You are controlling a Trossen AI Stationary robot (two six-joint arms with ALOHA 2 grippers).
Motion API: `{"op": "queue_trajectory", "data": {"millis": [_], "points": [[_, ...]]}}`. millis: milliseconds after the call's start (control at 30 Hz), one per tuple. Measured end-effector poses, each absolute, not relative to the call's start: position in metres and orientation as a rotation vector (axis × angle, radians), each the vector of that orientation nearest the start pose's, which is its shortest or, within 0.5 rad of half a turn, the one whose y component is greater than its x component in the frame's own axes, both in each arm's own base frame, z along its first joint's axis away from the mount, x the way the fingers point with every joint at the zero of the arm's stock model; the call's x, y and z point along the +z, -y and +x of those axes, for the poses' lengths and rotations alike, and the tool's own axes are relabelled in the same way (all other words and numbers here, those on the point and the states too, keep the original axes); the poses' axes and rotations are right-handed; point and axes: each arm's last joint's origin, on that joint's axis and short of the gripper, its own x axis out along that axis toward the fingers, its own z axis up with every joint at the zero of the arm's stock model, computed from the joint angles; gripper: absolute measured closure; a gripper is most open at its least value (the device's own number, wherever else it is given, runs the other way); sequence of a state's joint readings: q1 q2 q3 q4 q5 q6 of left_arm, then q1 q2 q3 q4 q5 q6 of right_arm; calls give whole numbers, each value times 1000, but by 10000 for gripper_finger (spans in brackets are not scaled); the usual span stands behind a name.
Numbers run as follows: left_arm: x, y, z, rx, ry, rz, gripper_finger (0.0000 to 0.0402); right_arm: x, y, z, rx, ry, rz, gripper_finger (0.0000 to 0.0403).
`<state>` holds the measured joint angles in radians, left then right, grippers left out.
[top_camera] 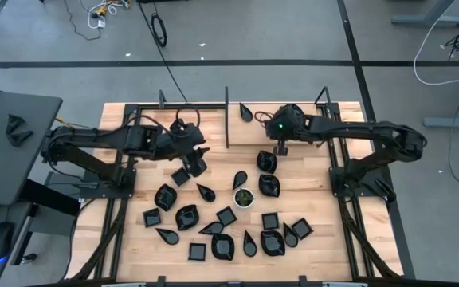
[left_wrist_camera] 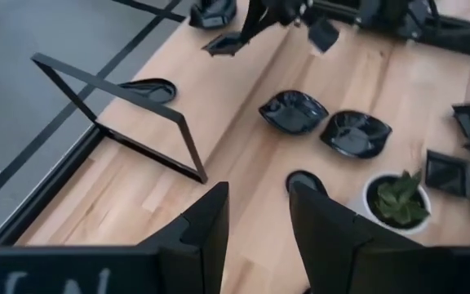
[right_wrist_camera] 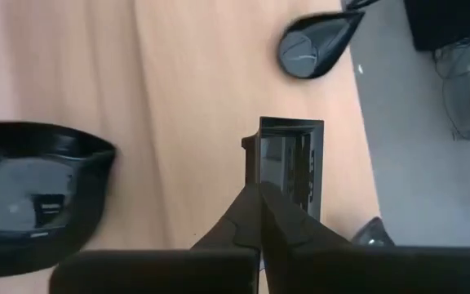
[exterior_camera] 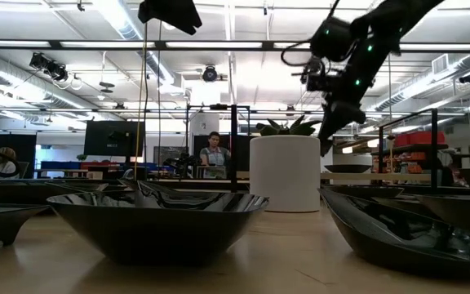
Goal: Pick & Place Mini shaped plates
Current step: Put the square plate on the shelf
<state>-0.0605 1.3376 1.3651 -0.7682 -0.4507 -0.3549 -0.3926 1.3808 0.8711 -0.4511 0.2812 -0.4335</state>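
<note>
Many glossy black mini shaped plates, square, teardrop and leaf-shaped, lie scattered over the wooden table's near half. My right gripper hangs above the table's far middle, shut on a small square plate. A leaf plate lies below and beside it, and a teardrop plate rests near the far edge. My left gripper is open and raised left of centre, with only bare wood showing in its gap. A teardrop plate shows just past one of its fingers. My right gripper pinches the square plate at its rim, near one corner, between its two shut fingers. The fingers slant down from above. The plate hangs tilted below the fingertips, clear of the table.
A white cup with a green plant stands among the plates at the table's centre. A thin black upright frame stands at the far middle, between the two arms. Bare wood lies along the far edge to the left of it, and a teardrop plate just to the right.
</note>
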Motion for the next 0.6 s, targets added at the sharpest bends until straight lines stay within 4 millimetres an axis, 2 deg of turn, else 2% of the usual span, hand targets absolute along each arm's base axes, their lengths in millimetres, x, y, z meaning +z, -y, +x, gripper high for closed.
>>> {"op": "queue_trajectory", "data": {"millis": [267,600], "points": [[368,-14,275,550,-584,-185,266,193,120,250,-361,-1167,-346,395],[370,-25,276,582,-555,-203,266,188,121,251,-372,-1182,-311,366]]}}
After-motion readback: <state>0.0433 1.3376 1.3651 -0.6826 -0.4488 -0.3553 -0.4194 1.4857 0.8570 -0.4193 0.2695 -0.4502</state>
